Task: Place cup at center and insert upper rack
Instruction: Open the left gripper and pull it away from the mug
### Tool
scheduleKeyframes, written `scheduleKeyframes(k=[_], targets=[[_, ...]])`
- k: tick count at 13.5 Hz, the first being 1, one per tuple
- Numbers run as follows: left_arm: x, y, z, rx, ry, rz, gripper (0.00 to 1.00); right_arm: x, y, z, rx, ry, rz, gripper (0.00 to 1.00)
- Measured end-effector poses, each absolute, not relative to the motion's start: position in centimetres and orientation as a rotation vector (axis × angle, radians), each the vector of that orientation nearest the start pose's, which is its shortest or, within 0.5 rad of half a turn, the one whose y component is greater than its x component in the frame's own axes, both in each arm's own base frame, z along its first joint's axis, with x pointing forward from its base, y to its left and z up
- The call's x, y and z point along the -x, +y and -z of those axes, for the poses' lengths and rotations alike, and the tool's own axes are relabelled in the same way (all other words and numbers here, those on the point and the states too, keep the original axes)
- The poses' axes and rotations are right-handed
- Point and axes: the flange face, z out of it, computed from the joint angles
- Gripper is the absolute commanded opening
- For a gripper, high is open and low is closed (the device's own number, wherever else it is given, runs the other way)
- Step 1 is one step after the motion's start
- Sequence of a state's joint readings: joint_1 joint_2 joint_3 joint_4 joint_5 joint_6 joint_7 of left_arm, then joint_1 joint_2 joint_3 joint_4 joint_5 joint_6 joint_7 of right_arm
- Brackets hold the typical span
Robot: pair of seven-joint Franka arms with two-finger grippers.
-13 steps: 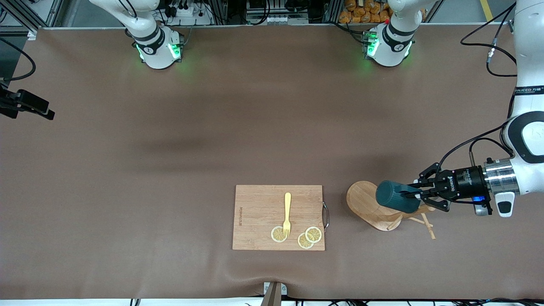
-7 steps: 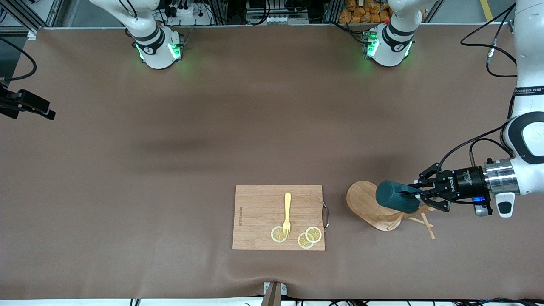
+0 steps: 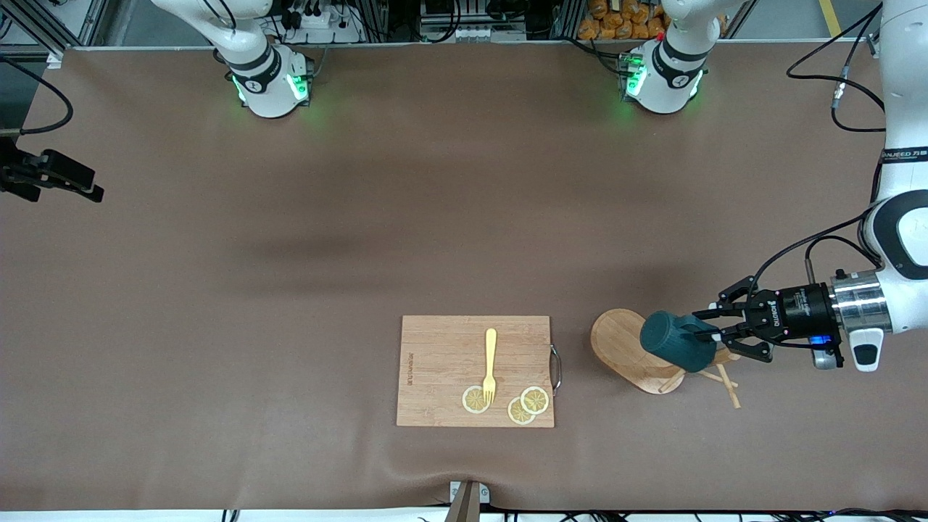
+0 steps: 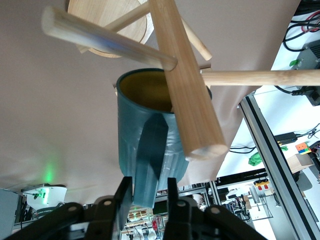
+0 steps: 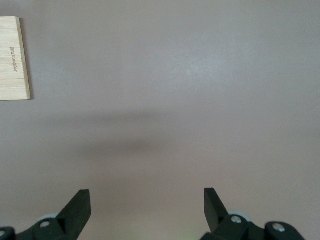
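Toward the left arm's end of the table point(image 3: 362, 217), just beside the cutting board point(image 3: 442, 355) with its fork point(image 3: 490, 366) and lemon slices point(image 3: 528, 406), the upper rack point(image 3: 620, 344) stands upright, its oval base flat on the table. The cup point(image 3: 678, 342) hangs on an upper peg of it, mouth toward the post, and in my left wrist view the post and a peg cross right over the yellow opening.

My worry is that tangle. If I pull the cup away carelessly, its rim could catch a peg and drag or tip the rack. If I back off instead, the cup should stay on the rack, since the peg holds it.

My left gripper point(image 3: 714, 335) sits level with the cup at its handle side. The fingers point(image 4: 125, 195) stand narrow, one on each side of the handle with a sliver of gap, so I judge it is not clamped.

My right gripper point(image 5: 147, 205) waits spread wide over bare table near the right arm's end.
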State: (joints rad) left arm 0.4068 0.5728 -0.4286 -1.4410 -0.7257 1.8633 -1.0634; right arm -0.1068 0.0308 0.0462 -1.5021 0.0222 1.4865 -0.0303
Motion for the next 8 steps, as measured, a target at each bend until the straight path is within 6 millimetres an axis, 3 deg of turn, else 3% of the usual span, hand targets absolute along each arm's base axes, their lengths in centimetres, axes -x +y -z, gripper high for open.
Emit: scheduleKeyframes(k=[1,5,8], targets=[[-70.1,-0.8,-40.2,-1.807,1.460,0.700,1.00,-55.4,-3.1,-63.2,3.114,0.045,-0.082,1.00],[-70.1,-0.9,-40.6,-1.812,1.448,0.706,1.00,-55.2,-2.7,-63.0,3.166,0.022,-0.116,1.00],[-69.7,-1.0,-43.2,-1.842,1.405,0.719,1.00,-55.0,-2.0,-62.9,3.175,0.003,-0.148,1.00]])
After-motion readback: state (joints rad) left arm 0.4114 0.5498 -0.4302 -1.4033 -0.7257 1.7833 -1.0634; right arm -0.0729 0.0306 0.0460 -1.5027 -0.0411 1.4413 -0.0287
